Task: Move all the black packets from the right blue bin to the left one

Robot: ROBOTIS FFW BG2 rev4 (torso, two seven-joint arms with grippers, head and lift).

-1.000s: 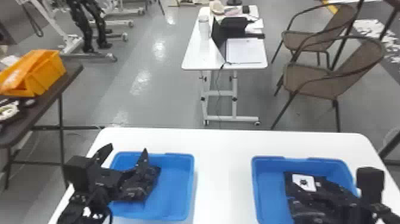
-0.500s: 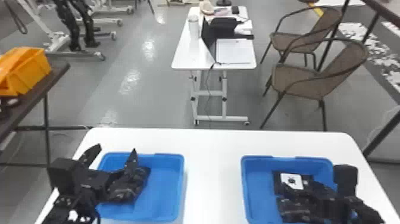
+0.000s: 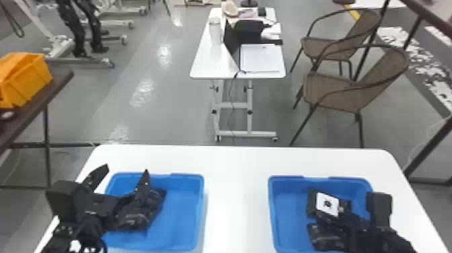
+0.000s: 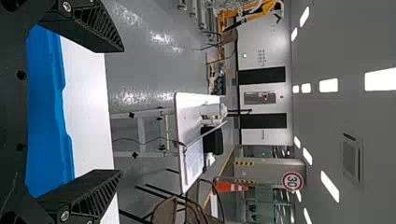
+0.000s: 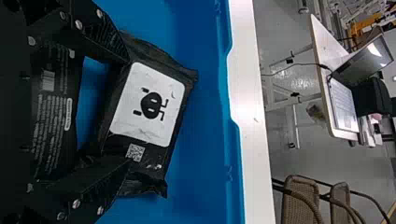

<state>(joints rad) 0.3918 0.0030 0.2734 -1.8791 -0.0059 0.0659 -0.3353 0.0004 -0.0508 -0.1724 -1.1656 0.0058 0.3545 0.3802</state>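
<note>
Checking the right blue bin (image 3: 273,208), you find at least two black packets. The labelled packet (image 5: 182,119) lies farther from you: glossy, creased film, a white round-cornered label with a black figure, a small square code beside it, ragged sealed ends. The second packet (image 5: 51,112) lies nearer, partly under the gripper, its face carrying rows of pale print and a barcode.

Jaws, right: your right gripper (image 3: 328,212) is down in the bin over the labelled packet, fingers spread. Their tips overlap the packet's near part; whether they touch it, you cannot tell.

Jaws, left: your left gripper (image 3: 126,170) has its fingers wide apart, with nothing between them, above the left side of the left blue bin (image 3: 202,208). Dark packet material (image 3: 138,213) sits in that bin beside and below the gripper; you cannot count the pieces.

Edges: the labelled packet sits near the far wall, with a strip of blue floor between; more floor shows toward the bin's left wall. In the left bin, you have blue floor from the dark material to the right wall. Between the bins, you have a broad band of white tabletop (image 3: 237,202).
</note>
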